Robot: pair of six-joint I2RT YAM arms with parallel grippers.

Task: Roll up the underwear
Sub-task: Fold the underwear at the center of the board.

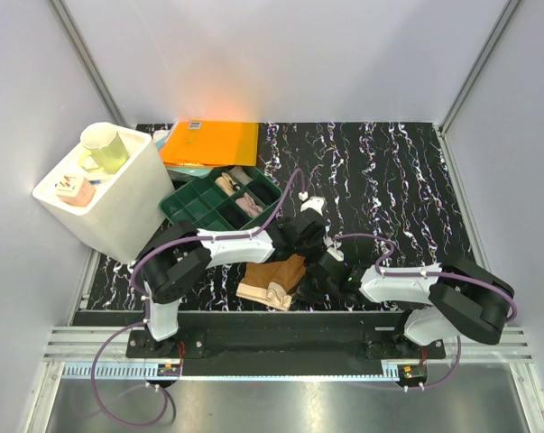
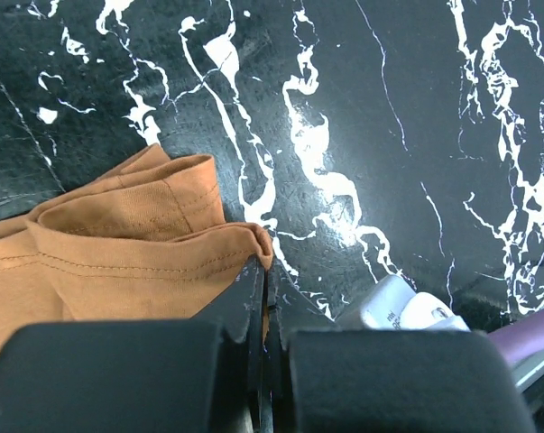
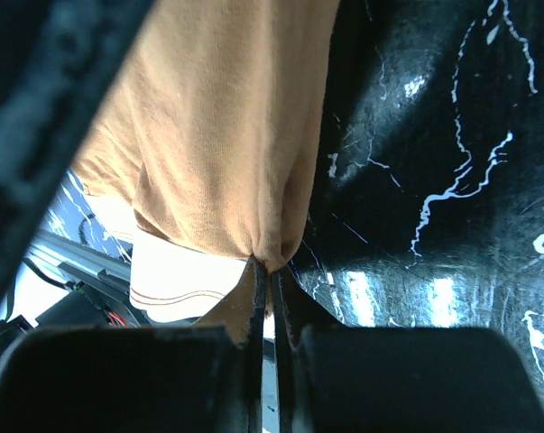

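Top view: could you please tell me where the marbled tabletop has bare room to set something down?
Bare: the right half of the tabletop, between the green tray and the right wall. Crowded: back left, with white bin, orange folder and tray; front centre, where the left gripper and right gripper pinch the brown underwear.

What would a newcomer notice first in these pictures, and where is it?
The brown underwear near the front of the black marbled table stands out: the left gripper and the right gripper are each shut on its fabric. At the back left are an orange folder, a green divided tray and a white box holding a green mug.
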